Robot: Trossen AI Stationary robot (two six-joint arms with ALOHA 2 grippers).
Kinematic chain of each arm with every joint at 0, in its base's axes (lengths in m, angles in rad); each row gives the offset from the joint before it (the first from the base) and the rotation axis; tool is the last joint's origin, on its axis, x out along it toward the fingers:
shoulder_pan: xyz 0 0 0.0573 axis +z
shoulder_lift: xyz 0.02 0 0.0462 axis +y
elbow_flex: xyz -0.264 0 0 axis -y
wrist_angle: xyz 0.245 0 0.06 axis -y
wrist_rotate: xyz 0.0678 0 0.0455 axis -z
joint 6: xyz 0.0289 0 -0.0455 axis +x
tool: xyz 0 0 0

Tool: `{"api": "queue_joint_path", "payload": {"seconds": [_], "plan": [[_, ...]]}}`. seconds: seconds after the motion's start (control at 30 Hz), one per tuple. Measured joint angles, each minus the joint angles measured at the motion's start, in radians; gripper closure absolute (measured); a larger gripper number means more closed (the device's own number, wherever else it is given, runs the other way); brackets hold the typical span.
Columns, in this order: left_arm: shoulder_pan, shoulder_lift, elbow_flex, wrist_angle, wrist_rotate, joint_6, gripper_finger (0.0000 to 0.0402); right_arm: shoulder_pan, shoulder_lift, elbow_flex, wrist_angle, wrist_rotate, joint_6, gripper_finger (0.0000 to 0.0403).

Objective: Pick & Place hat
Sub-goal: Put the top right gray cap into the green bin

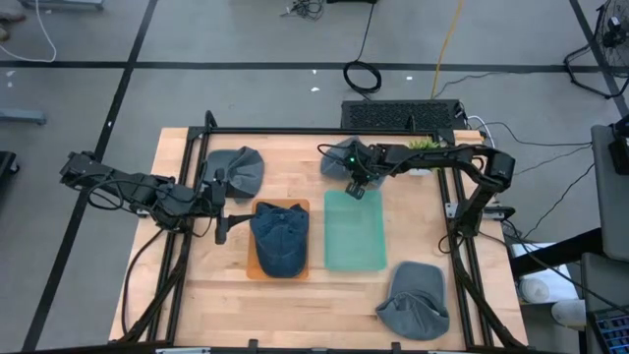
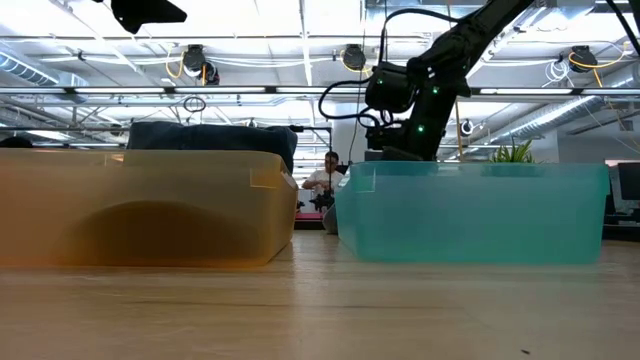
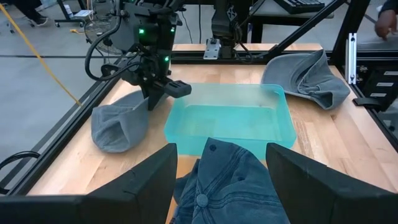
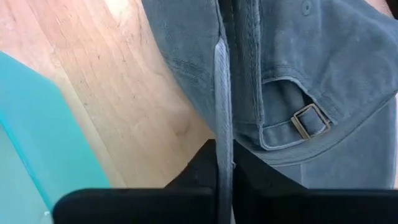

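The right gripper (image 1: pixel 356 184) is reaching over the table's far side, just beyond the teal bin (image 1: pixel 355 231), and its fingers are pinching shut on a fold of the gray hat (image 1: pixel 339 157) lying there on the wood; in the right wrist view that gripper (image 4: pixel 224 171) is clamping a thin edge of the hat (image 4: pixel 298 74), with the hat's strap buckle (image 4: pixel 309 122) showing just beside the pinch. The teal bin is sitting at the middle of the table with nothing visible inside it in the high view. Beside it, the orange bin (image 1: pixel 257 267) is holding a denim hat (image 1: pixel 280 236). The left gripper (image 1: pixel 222 218) is hovering just beside the orange bin's left edge, its fingers standing apart and holding nothing; from its wrist camera the denim hat (image 3: pixel 233 186) is lying right below between the two fingers (image 3: pixel 134 183). Two more gray hats are resting on the bare table (image 1: pixel 295 305): one (image 1: pixel 236 169) at the far left corner, another (image 1: pixel 415 300) at the near right, well apart from the bins. In the low view a seated person (image 2: pixel 325 180) is showing in the room behind the bins.
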Motion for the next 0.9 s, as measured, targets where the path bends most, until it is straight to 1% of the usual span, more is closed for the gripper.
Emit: {"api": "queue_joint_path", "payload": {"seconds": [0.17,0.27,0.53,0.83,0.9], "plan": [[0.0,0.0,0.0,0.0,0.0,0.0,0.0147,0.0,-0.022,0.0,-0.006,0.006,-0.004,0.04],[0.0,0.0,0.0,0.0,0.0,0.007,0.0147,0.002,-0.065,0.0,-0.014,-0.005,-0.015,0.0401],[0.0,0.0,0.0,0.002,-0.001,0.04,0.0147,0.008,-0.251,-0.002,-0.062,-0.009,-0.03,0.0402],[0.0,0.0,0.0,0.002,-0.001,0.059,0.0147,0.036,-0.466,-0.002,-0.065,-0.01,-0.046,0.0402],[0.0,0.0,0.0,0.002,-0.001,0.058,0.0147,0.051,-0.503,-0.002,-0.055,-0.035,-0.048,0.0402]]}}
